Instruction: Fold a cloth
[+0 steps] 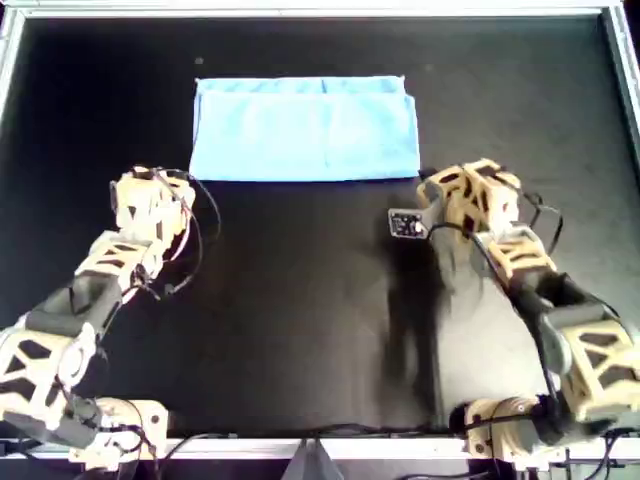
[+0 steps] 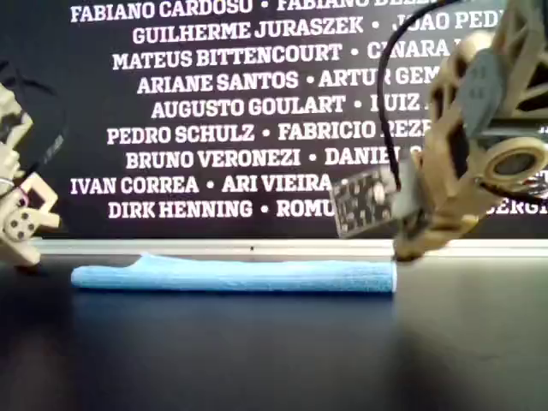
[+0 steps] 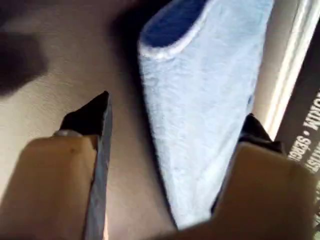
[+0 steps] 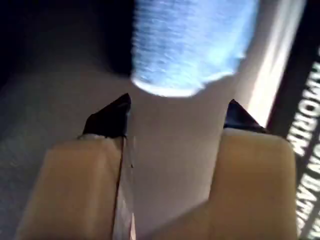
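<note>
The light-blue cloth lies flat on the black table as a folded rectangle near the far edge in the overhead view; the exterior view shows the cloth as a low flat strip. My left gripper hovers just off its near left corner in the overhead view, open, with nothing held. In the left wrist view the cloth runs between the spread fingers. My right gripper sits by the near right corner, open and empty. The right wrist view has the cloth beyond the fingertips.
A white frame borders the black table. A dark banner with white names stands behind the far edge. A small black board hangs beside the right gripper, with loose cables on both arms.
</note>
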